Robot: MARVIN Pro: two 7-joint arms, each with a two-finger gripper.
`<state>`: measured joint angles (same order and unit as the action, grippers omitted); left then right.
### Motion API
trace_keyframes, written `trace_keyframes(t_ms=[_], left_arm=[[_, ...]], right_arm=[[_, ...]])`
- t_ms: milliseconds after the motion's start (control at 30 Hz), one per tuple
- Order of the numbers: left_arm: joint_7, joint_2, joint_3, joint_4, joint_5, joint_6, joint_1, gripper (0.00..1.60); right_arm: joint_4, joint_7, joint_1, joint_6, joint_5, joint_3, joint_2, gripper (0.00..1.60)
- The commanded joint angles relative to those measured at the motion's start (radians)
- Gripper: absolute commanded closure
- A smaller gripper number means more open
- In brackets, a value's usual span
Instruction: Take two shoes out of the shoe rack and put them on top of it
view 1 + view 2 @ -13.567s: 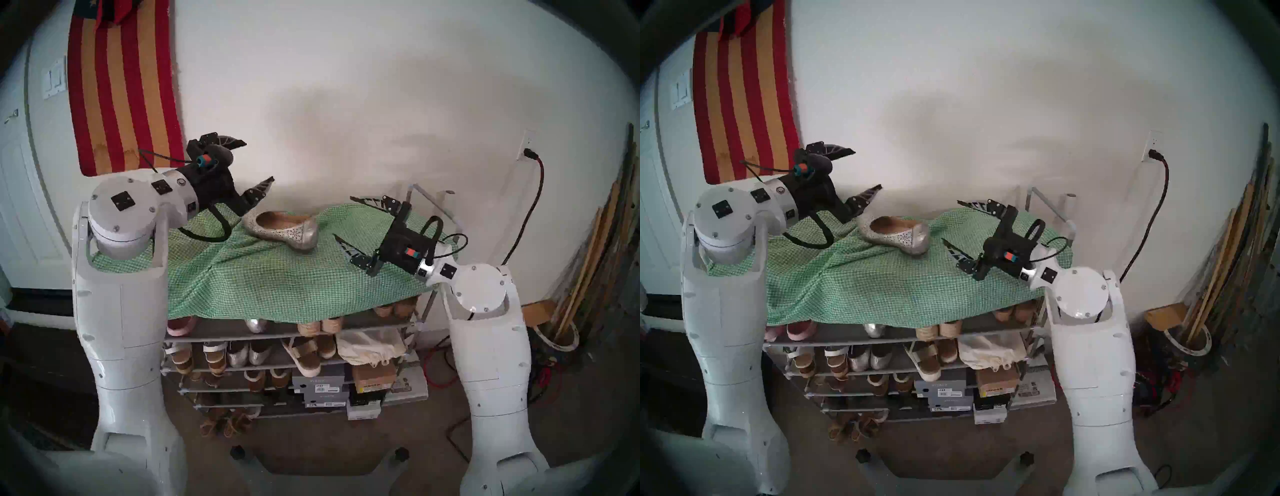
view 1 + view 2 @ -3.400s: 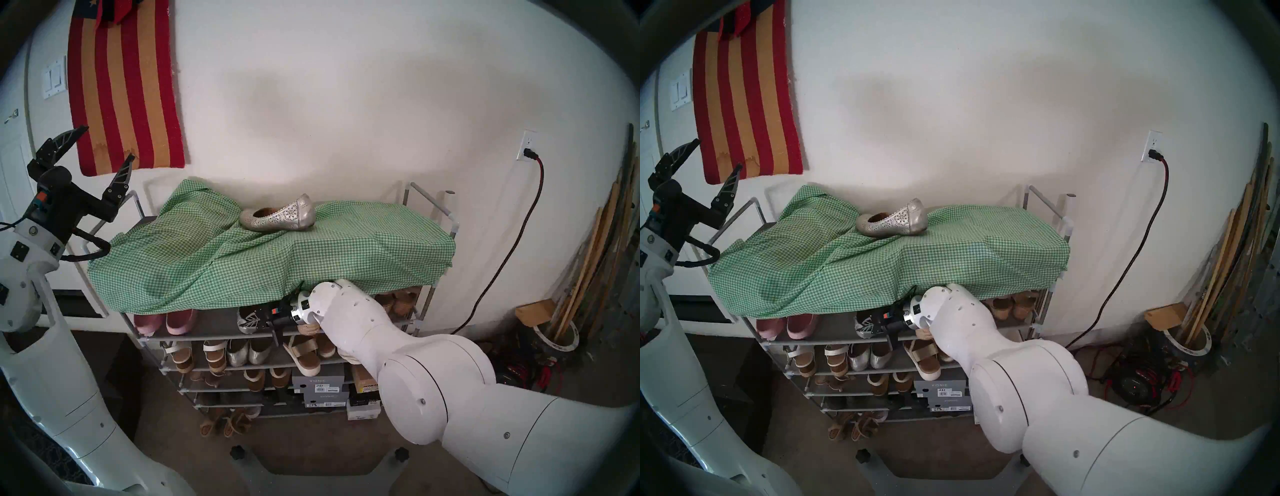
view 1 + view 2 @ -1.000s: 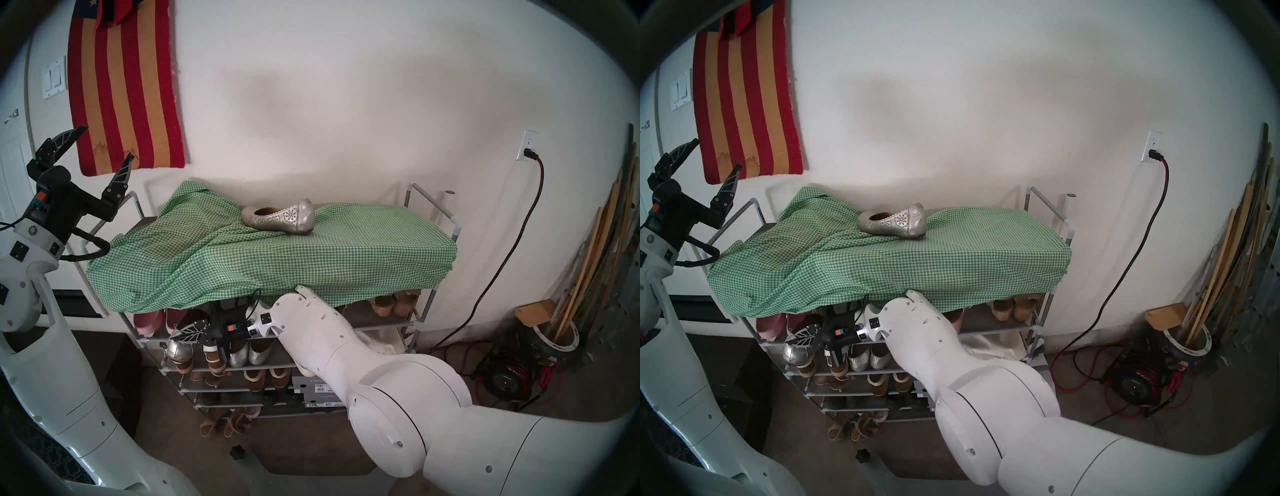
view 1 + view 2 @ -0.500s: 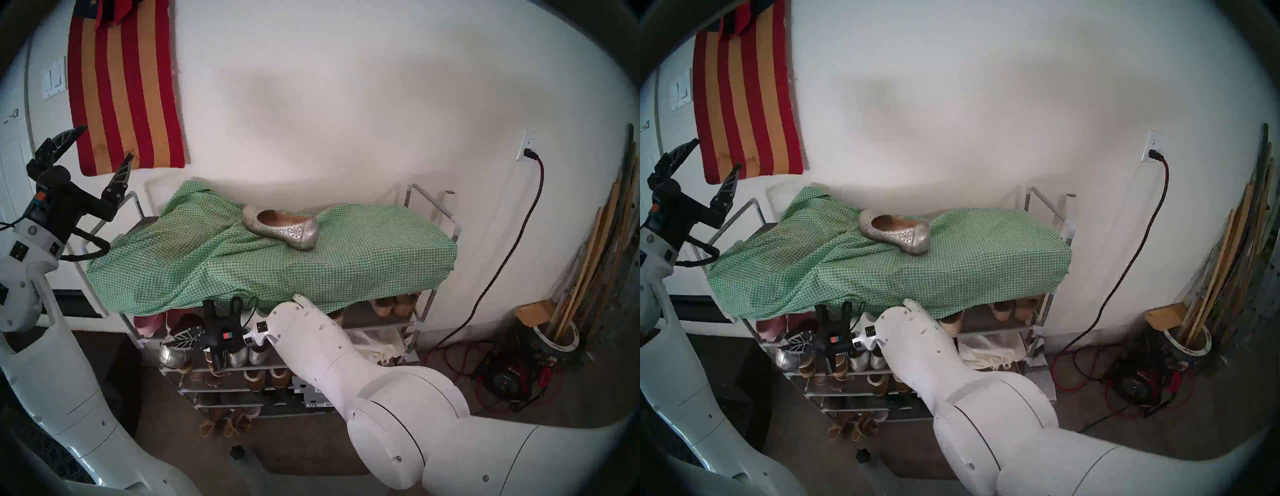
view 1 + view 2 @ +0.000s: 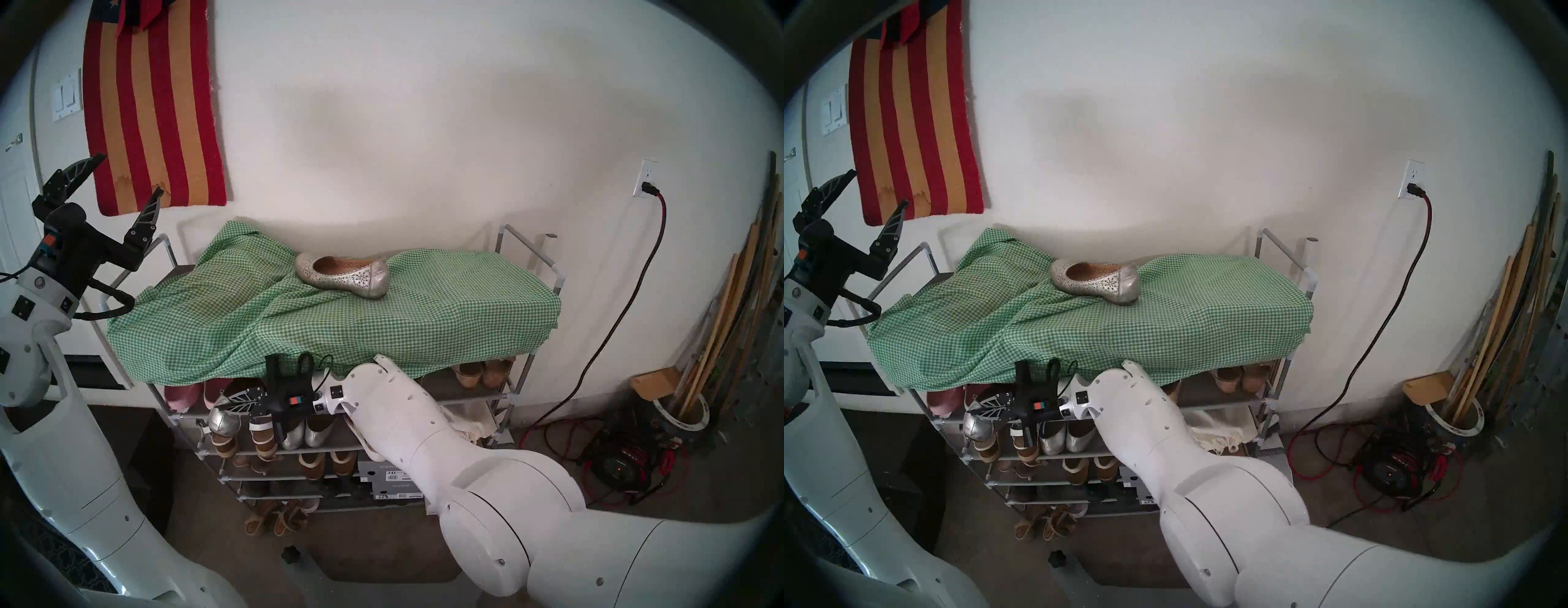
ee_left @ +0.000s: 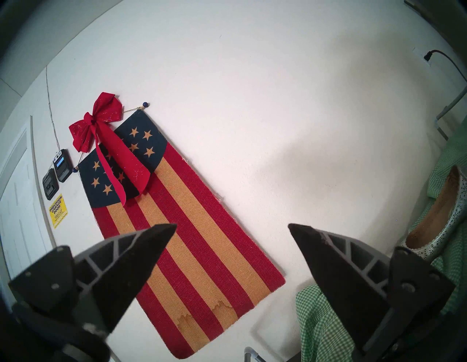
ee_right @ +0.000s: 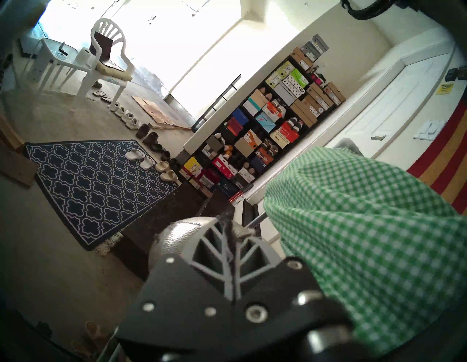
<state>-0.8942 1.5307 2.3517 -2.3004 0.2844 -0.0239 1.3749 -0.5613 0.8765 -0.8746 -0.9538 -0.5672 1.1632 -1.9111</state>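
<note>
Below the cloth [image 5: 297, 322], right hand [image 5: 218, 409] has second shoe [image 5: 222, 422] clamped

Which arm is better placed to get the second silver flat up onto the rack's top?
Right: its pincer is shut on the second flat beside the rack; the left pincer is open, empty.

Metallic silver perforated flat [image 5: 343, 275] gleams on matt green gingham cloth [image 5: 424, 314]; grey metal-tube shoe rack [image 5: 530, 254]; coarse woven flag hanging [image 6: 192, 227].

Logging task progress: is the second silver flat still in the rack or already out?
Out, not yet on top. The right gripper holds the second silver flat in front of the shoe rack; the first silver flat lies on the green cloth.
</note>
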Motion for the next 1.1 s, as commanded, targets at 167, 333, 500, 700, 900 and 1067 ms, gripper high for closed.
trace_keyframes(t_ms=[167,333,500,700,900,1067], left_arm=[[-0.002,0.0,-0.002,-0.001,0.001,-0.001,0.001,0.0],[-0.003,0.001,-0.001,-0.001,0.001,-0.001,0.0,0.0],[-0.004,0.002,-0.001,-0.001,0.001,-0.001,-0.001,0.0],[-0.005,0.003,-0.001,-0.001,0.002,-0.001,-0.002,0.0],[-0.006,0.004,0.0,-0.001,0.002,-0.001,-0.003,0.0],[-0.007,0.005,0.0,-0.001,0.003,-0.001,-0.004,0.0]], right_arm=[[-0.121,0.039,0.015,-0.006,0.059,0.005,0.015,1.6],[-0.158,0.041,-0.007,-0.006,0.083,-0.004,0.003,1.6],[-0.174,0.052,-0.054,-0.006,0.107,-0.021,-0.004,1.6],[-0.169,0.062,-0.102,-0.006,0.14,-0.073,0.02,1.6],[-0.178,0.059,-0.124,-0.006,0.176,-0.126,0.037,1.6],[-0.199,0.055,-0.134,-0.006,0.206,-0.169,0.047,1.6]])
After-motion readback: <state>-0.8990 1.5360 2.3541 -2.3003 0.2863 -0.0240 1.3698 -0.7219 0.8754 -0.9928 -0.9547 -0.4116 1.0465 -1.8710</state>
